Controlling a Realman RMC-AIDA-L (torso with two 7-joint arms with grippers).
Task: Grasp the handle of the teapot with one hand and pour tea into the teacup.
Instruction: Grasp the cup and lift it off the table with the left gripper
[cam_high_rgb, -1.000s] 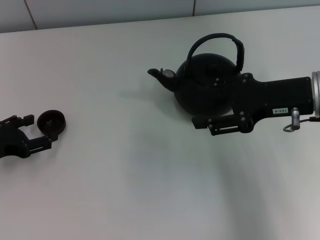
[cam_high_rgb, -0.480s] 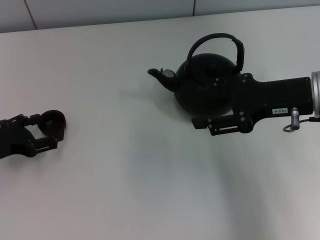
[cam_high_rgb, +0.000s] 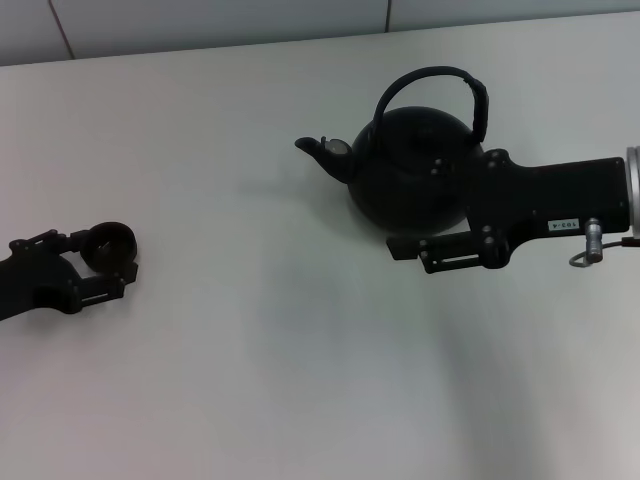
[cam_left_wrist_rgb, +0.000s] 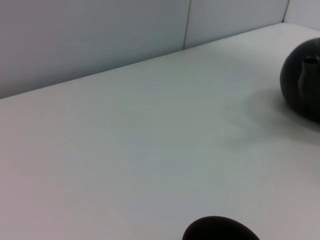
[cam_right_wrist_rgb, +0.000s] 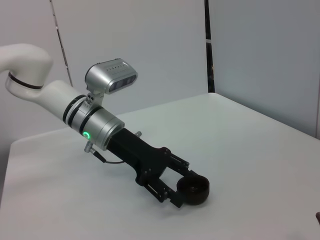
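The black teapot (cam_high_rgb: 395, 165) stands at the back right of the white table, its spout to the left; part of it shows in the left wrist view (cam_left_wrist_rgb: 302, 80). Its tall hoop handle (cam_high_rgb: 432, 73) is free. My right gripper (cam_high_rgb: 420, 210) is open, held well above the table at the pot's near side, below the handle. The small black teacup (cam_high_rgb: 110, 240) sits at the far left. My left gripper (cam_high_rgb: 98, 263) is open, with a finger on either side of the cup. The right wrist view shows that gripper (cam_right_wrist_rgb: 186, 182) around the cup (cam_right_wrist_rgb: 196, 191). The cup's rim shows in the left wrist view (cam_left_wrist_rgb: 220, 231).
The white table (cam_high_rgb: 300, 380) stretches between cup and teapot. A grey panelled wall (cam_high_rgb: 200, 20) runs along its far edge. In the right wrist view the left arm (cam_right_wrist_rgb: 95, 125) reaches over the table, whose edges fall off behind it.
My left gripper has slid right so that the teacup now sits between its fingers; the cup has shifted slightly. My right gripper has drifted slightly down and right beside the teapot.
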